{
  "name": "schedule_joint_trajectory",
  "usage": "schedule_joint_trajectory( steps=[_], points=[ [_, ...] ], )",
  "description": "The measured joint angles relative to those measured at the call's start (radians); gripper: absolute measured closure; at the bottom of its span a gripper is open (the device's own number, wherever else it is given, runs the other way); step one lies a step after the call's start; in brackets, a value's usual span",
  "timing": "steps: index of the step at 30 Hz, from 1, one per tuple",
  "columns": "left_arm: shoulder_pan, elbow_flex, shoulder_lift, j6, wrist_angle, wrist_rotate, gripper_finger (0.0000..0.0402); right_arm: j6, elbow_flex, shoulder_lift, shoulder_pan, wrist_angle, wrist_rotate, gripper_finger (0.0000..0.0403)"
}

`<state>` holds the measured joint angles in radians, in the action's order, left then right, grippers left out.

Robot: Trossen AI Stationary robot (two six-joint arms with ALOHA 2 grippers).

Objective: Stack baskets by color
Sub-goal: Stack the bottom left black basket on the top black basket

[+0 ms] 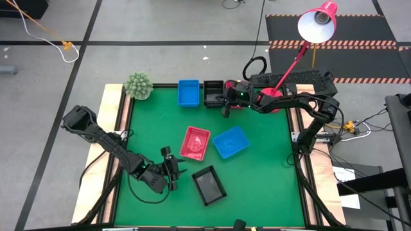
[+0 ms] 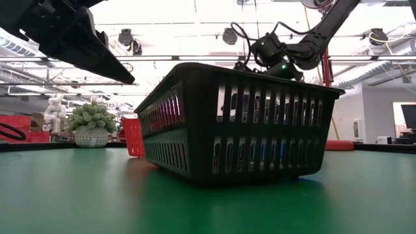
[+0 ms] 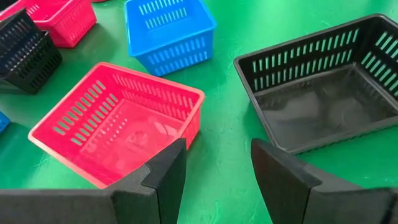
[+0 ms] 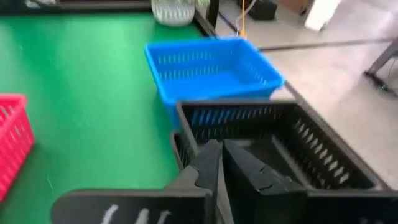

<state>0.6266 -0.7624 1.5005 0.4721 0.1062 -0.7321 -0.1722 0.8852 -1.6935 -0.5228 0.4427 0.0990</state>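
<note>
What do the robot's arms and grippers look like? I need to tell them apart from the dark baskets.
Both arms are matt black and jointed, with black cables looping alongside. The left gripper has two flat, wedge-shaped black fingers. The right gripper looks the same; a small green light glows near its wrist.

Green mat (image 1: 257,186) covers the table. Spiky green plant (image 1: 138,85) at its far-left corner. Red desk lamp (image 1: 317,24) beyond its far-right corner.

A grey concrete floor (image 1: 160,25) crossed by dark tape lines surrounds the green table (image 1: 263,179). At two o'clock, a hazard-striped black mat (image 1: 347,29) lies under a pink desk lamp (image 1: 319,22). Ceiling spotlights (image 2: 130,40) hang over the bright workshop.
</note>
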Motion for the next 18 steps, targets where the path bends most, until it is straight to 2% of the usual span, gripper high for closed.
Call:
schedule_joint_trajectory(
  steps=[9,18],
  points=[
    [0.003,0.0,0.0,-0.002,-0.005,0.007,0.0218,0.041,-0.001,-0.118,0.006,0.058,0.0,0.0402],
    [0.004,0.0,0.0,-0.008,-0.004,0.009,0.0218,0.06,0.0,-0.134,0.015,0.115,0.002,0.0403]
  ],
)
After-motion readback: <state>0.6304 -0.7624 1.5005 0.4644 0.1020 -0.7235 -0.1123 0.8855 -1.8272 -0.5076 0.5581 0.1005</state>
